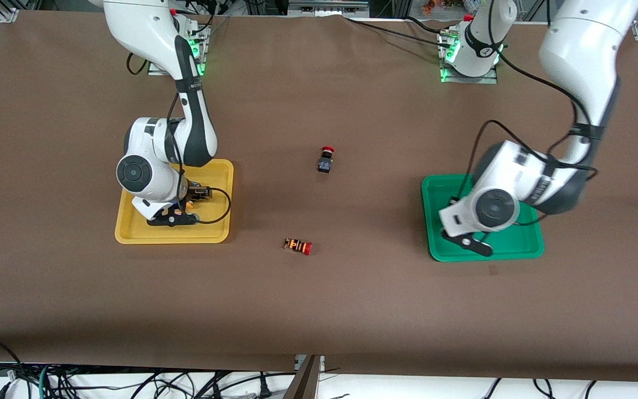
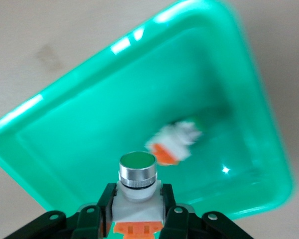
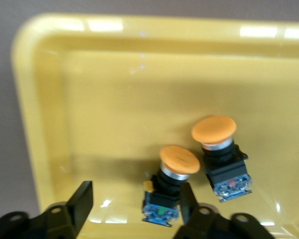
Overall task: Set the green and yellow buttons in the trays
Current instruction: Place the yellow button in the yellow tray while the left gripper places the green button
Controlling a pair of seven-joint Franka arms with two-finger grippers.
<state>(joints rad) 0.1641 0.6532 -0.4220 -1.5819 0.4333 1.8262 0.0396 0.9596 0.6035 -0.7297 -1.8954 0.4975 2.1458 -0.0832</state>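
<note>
My left gripper clamps a green-capped button over the green tray, matching colour; one already lies inside. My right gripper hangs released over two yellow-capped buttons in the yellow tray.

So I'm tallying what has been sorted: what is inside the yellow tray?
Two yellow-capped buttons lie side by side in the yellow tray, the open right gripper over one. From the front, the arm covers the tray's middle.
</note>
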